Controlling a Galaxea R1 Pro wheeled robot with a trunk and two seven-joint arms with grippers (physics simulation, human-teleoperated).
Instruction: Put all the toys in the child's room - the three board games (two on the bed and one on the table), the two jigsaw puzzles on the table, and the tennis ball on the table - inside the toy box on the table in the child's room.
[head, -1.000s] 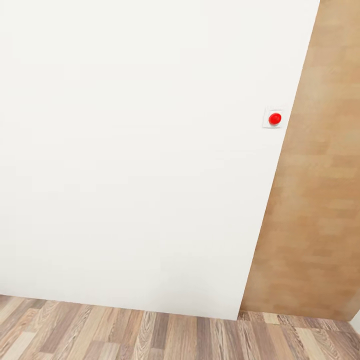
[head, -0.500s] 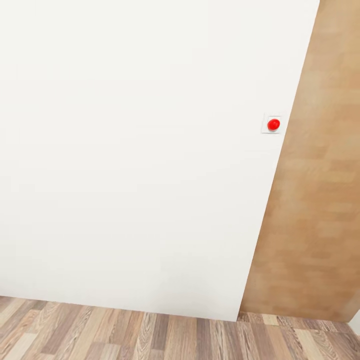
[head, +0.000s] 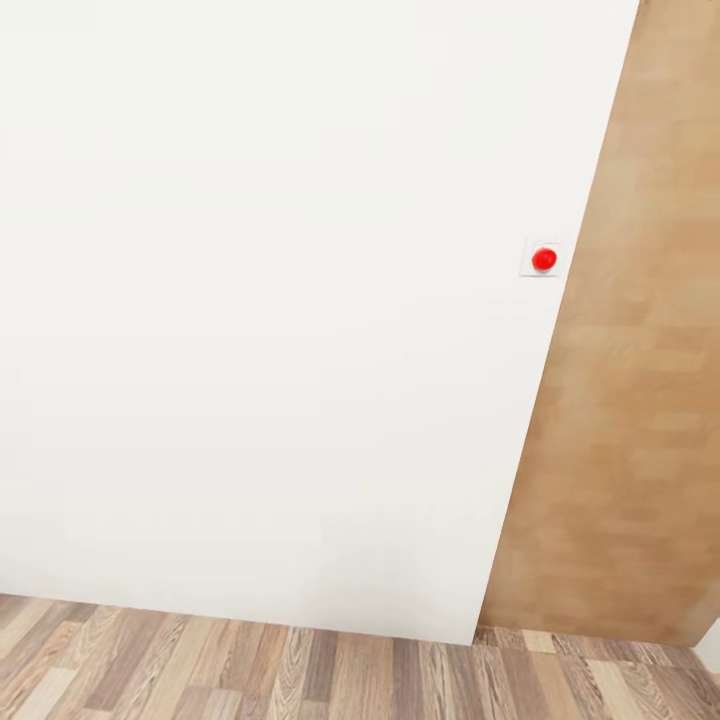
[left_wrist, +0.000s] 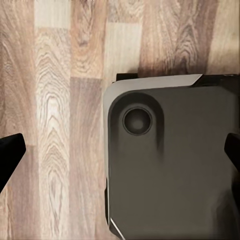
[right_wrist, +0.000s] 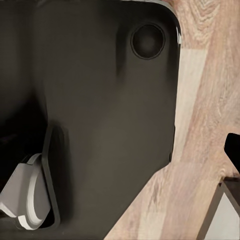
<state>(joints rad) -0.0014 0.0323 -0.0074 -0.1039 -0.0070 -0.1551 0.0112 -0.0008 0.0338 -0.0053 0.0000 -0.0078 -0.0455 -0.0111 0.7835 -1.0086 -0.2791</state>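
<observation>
The board games, jigsaw puzzles, tennis ball, toy box, table and bed are out of view. My left gripper (left_wrist: 120, 152) hangs open over the wooden floor (left_wrist: 55, 100) and the dark robot base (left_wrist: 170, 165). Its black fingertips (left_wrist: 10, 152) sit far apart at the picture's two sides, with nothing between them. In the right wrist view one black fingertip (right_wrist: 233, 147) shows at the edge, set wide, above the dark base (right_wrist: 100, 100) and floor (right_wrist: 200, 125). Nothing is held there.
The head view faces a plain white wall (head: 270, 300) close ahead. A red round button on a small white plate (head: 544, 259) sits near the wall's right edge. A light wooden panel (head: 630, 400) stands to its right. Wood plank floor (head: 300, 670) runs below.
The whole head picture has shifted, so the camera moved: the red button now sits lower and slightly further left. Nothing else differs.
</observation>
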